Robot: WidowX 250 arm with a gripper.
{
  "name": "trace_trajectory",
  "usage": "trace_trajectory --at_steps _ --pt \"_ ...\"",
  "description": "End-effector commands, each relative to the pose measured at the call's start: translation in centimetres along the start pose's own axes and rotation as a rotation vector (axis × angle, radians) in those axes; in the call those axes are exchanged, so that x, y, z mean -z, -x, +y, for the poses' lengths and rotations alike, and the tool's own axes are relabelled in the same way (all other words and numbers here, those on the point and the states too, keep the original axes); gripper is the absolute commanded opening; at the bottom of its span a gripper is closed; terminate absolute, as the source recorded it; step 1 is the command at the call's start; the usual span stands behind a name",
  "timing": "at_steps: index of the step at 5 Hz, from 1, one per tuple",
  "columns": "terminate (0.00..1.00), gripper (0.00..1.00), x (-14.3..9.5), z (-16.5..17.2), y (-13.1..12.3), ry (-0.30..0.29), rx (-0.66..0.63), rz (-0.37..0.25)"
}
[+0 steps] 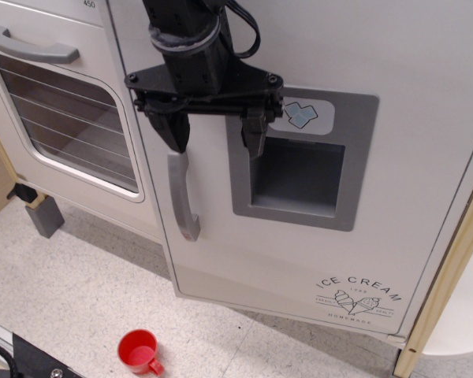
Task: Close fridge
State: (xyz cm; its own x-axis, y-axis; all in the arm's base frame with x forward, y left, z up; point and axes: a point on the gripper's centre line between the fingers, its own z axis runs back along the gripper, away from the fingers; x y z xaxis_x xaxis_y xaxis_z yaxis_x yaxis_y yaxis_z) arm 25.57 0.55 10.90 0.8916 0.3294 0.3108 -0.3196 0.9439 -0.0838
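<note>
Filling most of my view is the fridge, its white door running from the top edge down almost to the floor and taking up the middle and right of the frame. I cannot tell from this angle whether the door sits flush with the cabinet or stands slightly off it. To its left I see the white oven, with a barred window and a grey horizontal handle near the top left corner. On the fridge door, the grey recessed dispenser panel sits right of centre, and the "ICE CREAM" logo is printed low on the door toward the right.

My gripper hangs in front of the door's upper left part, its black body coming down from the top edge. Its two fingers are spread wide apart and hold nothing. The one on the viewer's left hangs just above the top of the grey vertical bar handle; the other overlaps the left edge of the dispenser panel. I cannot tell whether either touches the door.

On the speckled floor below, near the bottom edge, stands a small red cup, well apart from the door.
</note>
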Motion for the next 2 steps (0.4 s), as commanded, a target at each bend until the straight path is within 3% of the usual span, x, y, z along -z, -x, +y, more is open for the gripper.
trace_trajectory --at_steps 1,2 --pt "0.00 1.00 -0.2 -0.2 -2.6 0.029 -0.037 -0.126" --pt "0.00 1.00 -0.1 -0.1 -4.0 0.029 -0.078 -0.156"
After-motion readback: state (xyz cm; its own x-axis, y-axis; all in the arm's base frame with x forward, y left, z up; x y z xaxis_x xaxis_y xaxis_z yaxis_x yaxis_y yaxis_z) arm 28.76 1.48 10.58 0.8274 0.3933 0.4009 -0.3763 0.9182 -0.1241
